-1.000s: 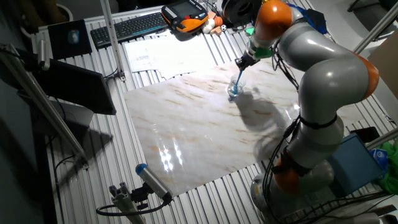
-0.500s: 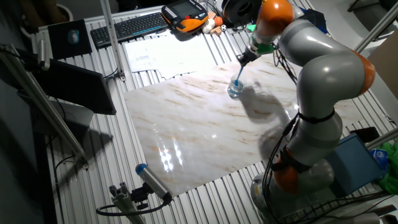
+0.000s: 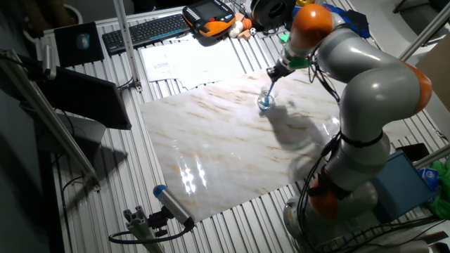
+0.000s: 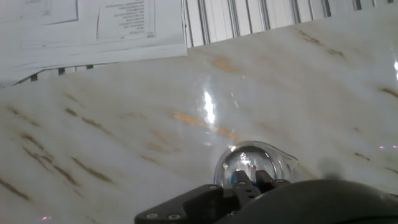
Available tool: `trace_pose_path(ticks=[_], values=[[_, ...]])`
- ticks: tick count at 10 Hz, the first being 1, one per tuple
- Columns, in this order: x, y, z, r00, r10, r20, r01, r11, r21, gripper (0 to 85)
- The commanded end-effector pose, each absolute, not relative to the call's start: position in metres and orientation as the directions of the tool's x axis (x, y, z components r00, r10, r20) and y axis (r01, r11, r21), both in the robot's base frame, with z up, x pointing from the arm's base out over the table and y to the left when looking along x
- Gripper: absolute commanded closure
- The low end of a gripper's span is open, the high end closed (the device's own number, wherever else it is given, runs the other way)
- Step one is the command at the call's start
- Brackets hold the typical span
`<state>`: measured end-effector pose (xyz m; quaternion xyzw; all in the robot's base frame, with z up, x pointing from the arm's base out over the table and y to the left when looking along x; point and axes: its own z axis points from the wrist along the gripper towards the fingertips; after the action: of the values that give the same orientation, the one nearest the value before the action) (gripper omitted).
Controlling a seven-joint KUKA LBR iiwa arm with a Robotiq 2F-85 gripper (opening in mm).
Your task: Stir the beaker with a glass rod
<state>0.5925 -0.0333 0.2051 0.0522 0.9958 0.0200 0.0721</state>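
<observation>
- Your gripper sits above the beaker, fingers pinched narrow on the glass rod.
- Rod slants down from the fingers, lower end inside the beaker.
- Beaker stands upright on the marble sheet at the far side of the bench, near the papers.
- Hand view shows you the beaker's rim right under the fingertips.

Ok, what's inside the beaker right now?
The glass rod dips into the beaker, with its blue lower end inside. In the hand view the gripper covers the rod's tip.
</observation>
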Motion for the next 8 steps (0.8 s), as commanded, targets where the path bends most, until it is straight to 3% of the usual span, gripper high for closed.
trace_pose_path(ticks=[1, 4, 6, 8], values=[[0.606, -0.040, 0.203, -0.986, 0.088, -0.143, 0.081, 0.995, 0.052, 85.0], [0.593, -0.071, 0.205, -0.990, 0.044, -0.136, 0.031, 0.995, 0.095, 85.0], [0.569, -0.060, 0.211, -0.989, 0.074, -0.130, 0.062, 0.993, 0.098, 85.0], [0.565, -0.034, 0.207, -0.982, 0.132, -0.138, 0.122, 0.989, 0.081, 85.0]])
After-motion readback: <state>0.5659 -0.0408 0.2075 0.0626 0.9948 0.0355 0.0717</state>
